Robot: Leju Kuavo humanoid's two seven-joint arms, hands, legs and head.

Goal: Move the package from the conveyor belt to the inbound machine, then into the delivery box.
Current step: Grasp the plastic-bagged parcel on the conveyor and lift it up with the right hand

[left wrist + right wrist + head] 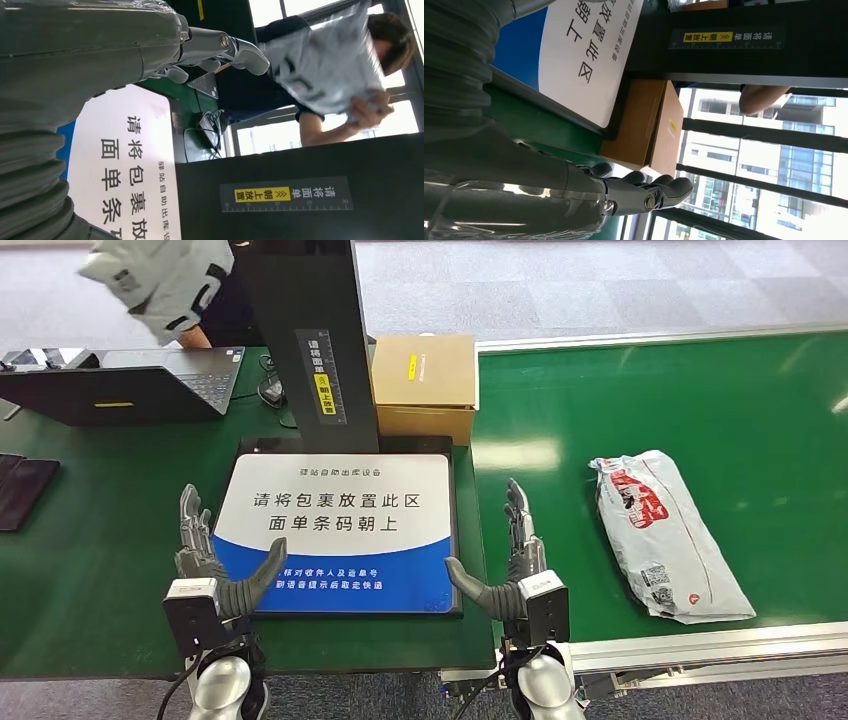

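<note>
Green conveyor belt (760, 400): package (668, 536) lies right of the empty, spread right hand (515, 565)

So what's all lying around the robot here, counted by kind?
Plastic mail packages: 2
Cardboard box: 1
Laptop: 1
Scanning platform with sign: 1
Robot hands, left hand, right hand: 2
Total: 7

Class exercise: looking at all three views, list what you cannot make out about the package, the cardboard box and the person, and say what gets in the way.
Package: label print too small in the head view.
Cardboard box: its left part is behind the black column; closed flaps hide any contents.
Person: cut off by the head view's top edge; a grey bag covers the torso in the left wrist view.
</note>
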